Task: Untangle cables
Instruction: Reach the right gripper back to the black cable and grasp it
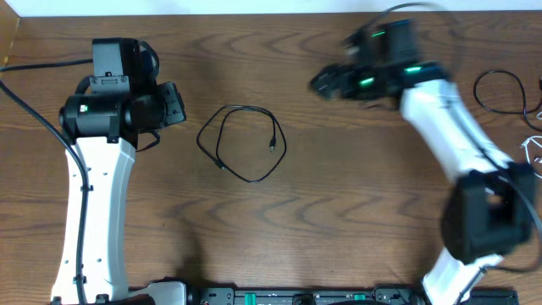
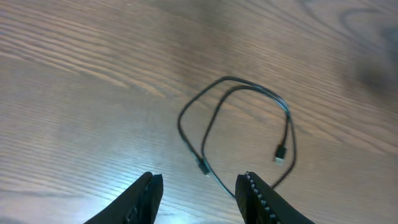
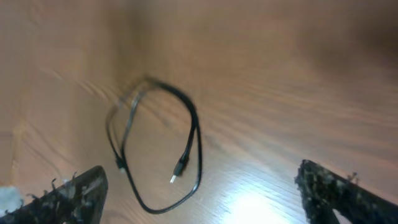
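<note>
A thin black cable lies in a loose loop on the wooden table, both plug ends free. It also shows in the left wrist view and the right wrist view. Another black cable and a bit of white cable lie at the right edge. My left gripper is open and empty, left of the loop; its fingers frame the loop's near edge. My right gripper is open and empty, blurred, above the table to the right of the loop; its fingers spread wide.
The left arm runs down the left side and the right arm down the right side. A thick black wire runs from the left arm's base. A black rail lies along the front edge.
</note>
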You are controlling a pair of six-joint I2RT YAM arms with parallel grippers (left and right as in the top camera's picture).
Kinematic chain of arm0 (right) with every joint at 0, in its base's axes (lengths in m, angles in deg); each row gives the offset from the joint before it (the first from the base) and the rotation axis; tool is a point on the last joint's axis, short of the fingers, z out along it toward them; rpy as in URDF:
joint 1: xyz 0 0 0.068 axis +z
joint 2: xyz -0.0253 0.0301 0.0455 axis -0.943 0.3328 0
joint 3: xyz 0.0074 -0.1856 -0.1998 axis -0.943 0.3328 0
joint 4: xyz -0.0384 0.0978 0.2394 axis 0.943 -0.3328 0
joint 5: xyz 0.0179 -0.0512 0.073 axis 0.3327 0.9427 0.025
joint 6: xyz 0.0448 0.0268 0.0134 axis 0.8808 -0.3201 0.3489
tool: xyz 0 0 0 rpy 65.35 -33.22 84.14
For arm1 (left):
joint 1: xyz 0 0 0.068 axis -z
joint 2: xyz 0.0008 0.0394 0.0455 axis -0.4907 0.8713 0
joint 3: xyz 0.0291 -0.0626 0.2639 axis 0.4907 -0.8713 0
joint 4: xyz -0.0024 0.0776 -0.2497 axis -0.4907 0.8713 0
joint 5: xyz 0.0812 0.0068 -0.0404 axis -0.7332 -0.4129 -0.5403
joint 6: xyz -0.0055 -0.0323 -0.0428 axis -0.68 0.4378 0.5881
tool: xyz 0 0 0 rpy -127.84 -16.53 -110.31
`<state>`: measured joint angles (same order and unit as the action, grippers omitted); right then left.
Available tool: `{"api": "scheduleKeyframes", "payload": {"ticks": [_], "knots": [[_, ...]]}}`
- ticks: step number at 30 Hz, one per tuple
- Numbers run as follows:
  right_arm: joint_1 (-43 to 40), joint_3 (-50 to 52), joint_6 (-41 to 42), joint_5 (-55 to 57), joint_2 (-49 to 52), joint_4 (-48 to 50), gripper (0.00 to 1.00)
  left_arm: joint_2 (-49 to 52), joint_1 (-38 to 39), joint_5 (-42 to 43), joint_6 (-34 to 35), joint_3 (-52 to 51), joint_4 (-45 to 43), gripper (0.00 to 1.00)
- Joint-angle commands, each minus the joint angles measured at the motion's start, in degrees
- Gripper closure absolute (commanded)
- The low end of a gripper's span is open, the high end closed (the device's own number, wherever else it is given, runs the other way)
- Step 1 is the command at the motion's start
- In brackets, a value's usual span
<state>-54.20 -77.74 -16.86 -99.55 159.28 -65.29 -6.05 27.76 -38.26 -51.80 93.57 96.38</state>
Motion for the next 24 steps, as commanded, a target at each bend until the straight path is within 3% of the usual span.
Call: {"api": "scheduleKeyframes", "payload": {"ticks": [1,10,15,20,24], "knots": [[6.75,-0.07,5.35,9.44,5.18,1.53,0.06,1.25,-0.20,-3.72,0.52,-0.37,0.15,0.57],[16.85,-0.96,13.75,31.58,7.72,0.50,0.01,2.75,-0.22,-3.76,0.57,-0.37,0.17,0.57],[19.45,-0.96,14.86,32.68,10.08,1.99,0.18,2.95,-0.22,-3.37,0.59,-0.37,0.63,0.57],[22.05,-0.96,16.48,32.98,12.50,4.74,0.27,2.95,-0.22,-3.37,0.59,-0.37,1.29,0.57],[23.69,-0.96,18.51,38.58,12.92,4.96,0.40,2.95,-0.22,-3.37,0.59,-0.37,1.49,0.57]]}}
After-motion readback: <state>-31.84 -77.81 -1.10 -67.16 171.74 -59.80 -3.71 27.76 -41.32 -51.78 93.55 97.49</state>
